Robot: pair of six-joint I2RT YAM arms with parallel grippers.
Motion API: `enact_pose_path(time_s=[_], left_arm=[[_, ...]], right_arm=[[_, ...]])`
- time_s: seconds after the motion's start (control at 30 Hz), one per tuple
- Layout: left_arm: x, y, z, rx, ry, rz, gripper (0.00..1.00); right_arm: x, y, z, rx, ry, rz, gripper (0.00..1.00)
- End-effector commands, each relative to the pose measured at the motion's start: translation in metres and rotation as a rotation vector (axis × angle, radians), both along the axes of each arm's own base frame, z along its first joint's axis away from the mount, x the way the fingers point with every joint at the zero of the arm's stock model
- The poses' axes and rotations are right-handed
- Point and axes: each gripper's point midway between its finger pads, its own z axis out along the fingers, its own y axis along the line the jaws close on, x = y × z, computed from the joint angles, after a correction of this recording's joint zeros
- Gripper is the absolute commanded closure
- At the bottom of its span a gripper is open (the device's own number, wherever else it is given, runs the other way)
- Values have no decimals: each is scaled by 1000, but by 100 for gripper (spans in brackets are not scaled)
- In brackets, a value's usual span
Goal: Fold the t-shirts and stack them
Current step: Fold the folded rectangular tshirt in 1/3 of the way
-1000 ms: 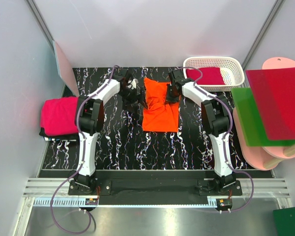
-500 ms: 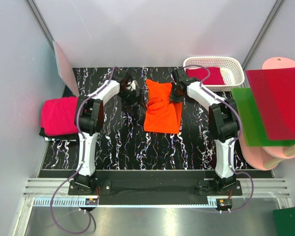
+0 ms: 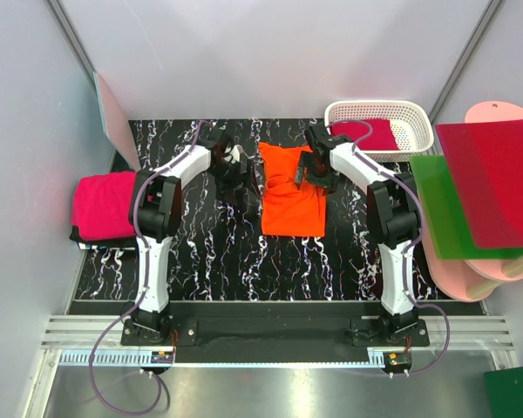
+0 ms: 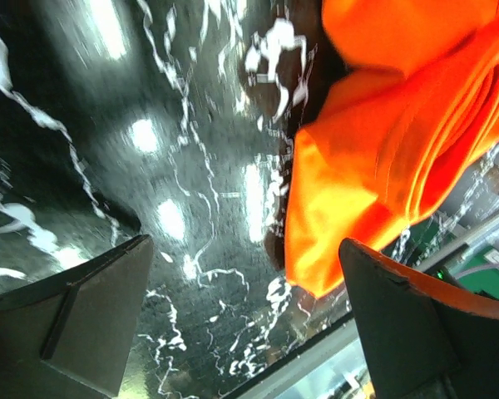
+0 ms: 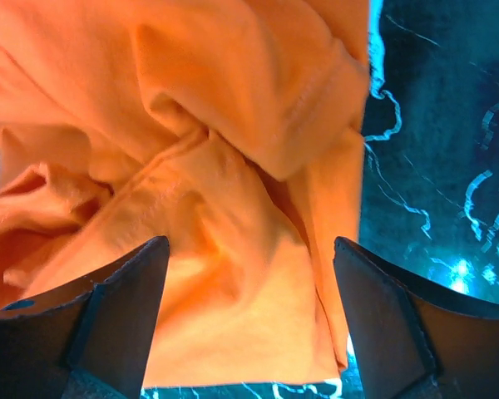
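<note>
A bright orange t-shirt (image 3: 291,193) lies folded and rumpled on the black marbled table (image 3: 244,261), towards the back middle. My right gripper (image 3: 305,172) hovers over its upper right part; in the right wrist view it (image 5: 249,278) is open, with orange cloth (image 5: 216,133) lying loose below the fingers. My left gripper (image 3: 234,172) is open just left of the shirt; in the left wrist view it (image 4: 245,291) straddles bare table, the orange folds (image 4: 399,150) at its right finger. A folded magenta t-shirt (image 3: 105,206) rests at the table's left edge. A crimson t-shirt (image 3: 375,133) lies in the basket.
The white basket (image 3: 421,124) stands at the back right. Stiff red (image 3: 497,178) and green (image 3: 444,213) sheets lie on pale pink boards (image 3: 466,272) right of the table. Another pale board (image 3: 113,117) leans on the left wall.
My right gripper has opened and let go of the orange shirt, which has settled a little to the right. The left gripper stayed open and shifted slightly.
</note>
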Motion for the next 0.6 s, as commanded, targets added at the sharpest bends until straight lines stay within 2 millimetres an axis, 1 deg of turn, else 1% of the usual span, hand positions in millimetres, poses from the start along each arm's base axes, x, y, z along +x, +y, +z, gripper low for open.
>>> enact_pose_path(time_s=[0.0,0.03,0.07,0.1,0.13,0.17,0.2,0.27,0.3,0.37,0.4,0.43,0.47,0.5,0.53,0.57], left_arm=[[-12,-13,29,-125,-47,15,1],[-18,-17,35,-154,-46,13,1],[-29,-18,26,-157,-7,25,4],[-34,-24,25,-169,-9,14,5],[-41,-29,25,-181,0,3,5],[-51,-31,17,-180,29,5,5],[-62,-40,16,-191,44,-18,5],[-76,-49,10,-204,76,-26,5],[-85,-58,11,-215,87,-46,4],[-92,-68,7,-226,112,-58,4],[-99,-77,7,-239,126,-78,6],[-101,-82,3,-243,143,-85,7],[-102,-88,3,-251,155,-89,8],[-108,-94,2,-257,172,-102,9],[-111,-98,-6,-251,204,-96,10],[-112,-101,-9,-249,219,-93,10]], right_arm=[[-10,-17,54,-11,-92,-20,14],[-16,-18,57,-6,-90,-21,14],[-22,-19,71,10,-113,-33,15],[-35,-24,64,4,-86,-43,15],[-42,-26,66,7,-85,-50,15],[-53,-32,70,9,-87,-76,15],[-59,-34,73,13,-90,-88,16],[-69,-40,84,28,-115,-115,16],[-69,-39,89,40,-138,-116,16],[-71,-38,96,60,-164,-110,16],[-69,-37,97,67,-173,-105,16],[-69,-36,97,67,-170,-97,17],[-68,-34,95,67,-161,-88,16],[-68,-34,93,68,-157,-86,16],[-68,-34,93,68,-157,-84,16],[-67,-33,96,73,-162,-90,16]])
